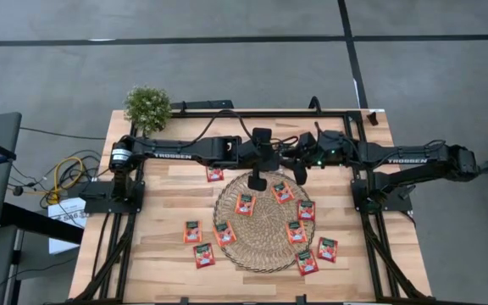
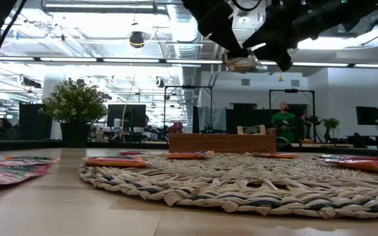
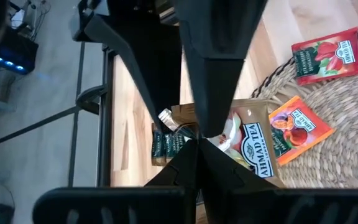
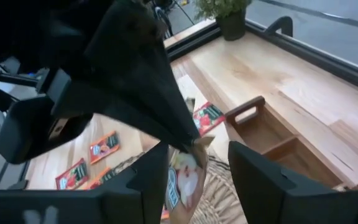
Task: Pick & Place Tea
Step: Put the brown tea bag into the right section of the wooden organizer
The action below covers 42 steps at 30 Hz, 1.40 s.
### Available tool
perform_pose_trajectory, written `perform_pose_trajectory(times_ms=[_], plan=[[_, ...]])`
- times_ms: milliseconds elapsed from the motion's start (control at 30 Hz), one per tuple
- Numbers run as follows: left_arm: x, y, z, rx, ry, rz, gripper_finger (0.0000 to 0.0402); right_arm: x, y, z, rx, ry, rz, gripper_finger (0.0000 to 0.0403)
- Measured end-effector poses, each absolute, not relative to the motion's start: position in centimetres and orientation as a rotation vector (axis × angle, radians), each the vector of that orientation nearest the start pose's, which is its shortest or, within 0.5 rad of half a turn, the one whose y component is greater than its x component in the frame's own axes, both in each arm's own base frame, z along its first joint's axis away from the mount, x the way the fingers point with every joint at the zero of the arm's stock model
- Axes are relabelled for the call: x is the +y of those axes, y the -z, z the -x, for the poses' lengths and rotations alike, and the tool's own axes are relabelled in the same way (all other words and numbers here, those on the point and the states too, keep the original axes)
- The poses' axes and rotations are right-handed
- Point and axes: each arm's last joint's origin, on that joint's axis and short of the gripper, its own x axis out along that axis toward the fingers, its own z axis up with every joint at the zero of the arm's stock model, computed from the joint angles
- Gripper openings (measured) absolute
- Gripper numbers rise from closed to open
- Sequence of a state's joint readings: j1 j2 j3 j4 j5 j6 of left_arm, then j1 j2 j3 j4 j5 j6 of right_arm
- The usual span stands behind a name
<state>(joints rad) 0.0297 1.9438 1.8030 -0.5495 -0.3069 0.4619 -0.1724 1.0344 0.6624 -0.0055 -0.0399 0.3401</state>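
High view: a wooden table (image 1: 159, 263) seen from above. A round woven mat (image 1: 263, 222) sits at center. Red-orange tea sachets (image 1: 246, 203) lie scattered on the mat and on the wood left and lower right of it. Both dark arms meet above the mat's upper edge. The left gripper (image 1: 258, 180) points down there; the right gripper (image 1: 300, 173) sits just to its right.

Low view: at top center, a pale sachet (image 2: 241, 63) hangs in the air, pinched where the two dark grippers meet. Flat sachets rest on the mat below. A wooden tray (image 2: 222, 142) stands behind the mat, a potted plant (image 2: 75, 108) at left.

Left wrist view: the left gripper's fingers (image 3: 210, 74) converge to a point, clamped on the held sachet (image 3: 248, 146), which shows beneath and right of the tips.

Right wrist view: the right gripper (image 4: 196, 177) is spread apart at the bottom of the frame, and the sachet (image 4: 184, 177) dangles between its fingers without visibly touching either.
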Motion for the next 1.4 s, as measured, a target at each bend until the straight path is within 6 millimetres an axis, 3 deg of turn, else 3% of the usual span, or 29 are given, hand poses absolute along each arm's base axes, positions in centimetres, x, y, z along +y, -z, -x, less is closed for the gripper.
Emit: perform_pose_trajectory(times_ms=[233, 467, 1033, 1400], plan=[[2.0, -31.36, -44.04, 0.75, -0.152, -0.535, 0.0, -3.94, -26.19, -22.15, 0.352, 0.158, -0.388, 0.0105], [2.0, -31.36, -44.03, 0.75, -0.152, -0.534, 0.0, -3.91, -26.16, -22.16, 0.356, 0.148, -0.39, 0.0009], [2.04, -31.37, -44.03, 0.748, -0.175, -0.504, 0.0008, -3.97, -26.18, -22.16, 0.348, 0.191, -0.372, 0.0], [2.15, -31.39, -43.98, 0.763, -0.21, -0.554, 0.0127, -4.09, -26.13, -22.12, 0.347, 0.24, -0.363, 0.0]])
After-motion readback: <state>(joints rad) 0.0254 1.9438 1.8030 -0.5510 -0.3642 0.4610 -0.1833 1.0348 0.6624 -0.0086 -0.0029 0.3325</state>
